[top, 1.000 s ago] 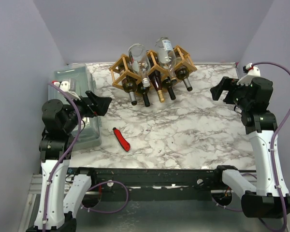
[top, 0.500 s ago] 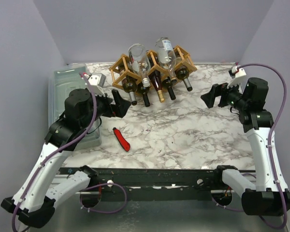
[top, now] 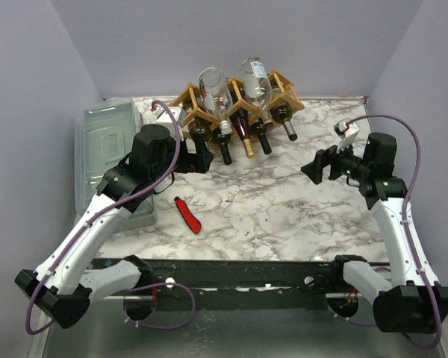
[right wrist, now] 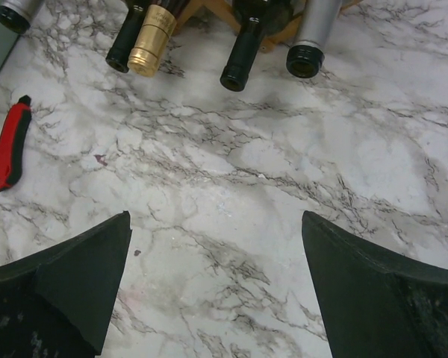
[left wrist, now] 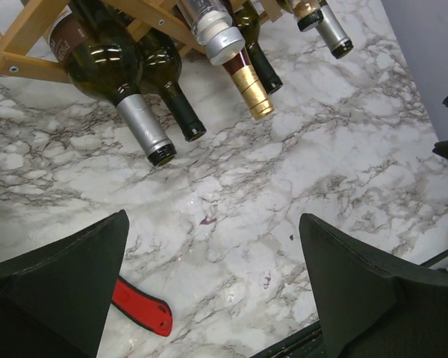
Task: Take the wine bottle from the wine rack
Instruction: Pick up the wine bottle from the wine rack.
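The wine rack [top: 185, 101], a tan wooden lattice, stands at the back middle of the marble table with several wine bottles lying in it, necks pointing toward me. My left gripper [top: 200, 155] is open just in front of the rack's left end. In the left wrist view it [left wrist: 213, 298] hovers over bare marble, short of a dark green bottle with a silver capsule [left wrist: 138, 123] and a gold-capped bottle [left wrist: 250, 89]. My right gripper [top: 312, 168] is open to the right of the rack, apart from it; its view shows a black neck [right wrist: 241, 60] and a silver neck [right wrist: 308, 52] ahead.
A red-handled tool [top: 187, 215] lies on the marble near the left arm, also seen from the left wrist [left wrist: 138, 306] and the right wrist [right wrist: 7, 145]. A grey-green plastic bin [top: 104, 142] stands along the left edge. Purple walls close in on three sides.
The left arm has swung from over the bin out to the rack's left front. The right gripper has moved left and nearer the rack. Both stayed open.
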You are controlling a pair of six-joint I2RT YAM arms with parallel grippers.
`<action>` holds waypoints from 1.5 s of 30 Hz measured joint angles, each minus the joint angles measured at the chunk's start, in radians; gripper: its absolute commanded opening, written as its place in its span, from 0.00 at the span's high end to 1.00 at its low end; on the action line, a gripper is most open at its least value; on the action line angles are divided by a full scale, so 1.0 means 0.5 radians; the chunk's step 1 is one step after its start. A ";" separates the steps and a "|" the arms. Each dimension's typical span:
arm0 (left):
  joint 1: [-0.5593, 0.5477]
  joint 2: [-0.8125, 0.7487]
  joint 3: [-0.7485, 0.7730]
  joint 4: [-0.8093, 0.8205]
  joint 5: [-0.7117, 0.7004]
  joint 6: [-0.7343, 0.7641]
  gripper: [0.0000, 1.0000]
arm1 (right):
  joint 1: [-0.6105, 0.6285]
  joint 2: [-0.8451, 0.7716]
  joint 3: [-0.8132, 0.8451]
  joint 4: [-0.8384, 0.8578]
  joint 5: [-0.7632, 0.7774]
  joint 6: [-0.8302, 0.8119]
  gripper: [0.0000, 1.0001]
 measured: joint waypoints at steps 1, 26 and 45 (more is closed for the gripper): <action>0.000 0.014 0.000 0.027 0.011 -0.025 0.01 | 0.000 0.008 -0.012 0.018 -0.021 -0.008 0.00; 0.000 0.207 -0.093 0.362 0.114 -0.322 0.01 | 0.001 0.092 -0.205 0.128 -0.144 -0.079 0.00; -0.005 0.535 0.208 0.302 -0.097 -0.381 0.01 | 0.001 0.141 -0.203 0.108 -0.122 -0.081 0.00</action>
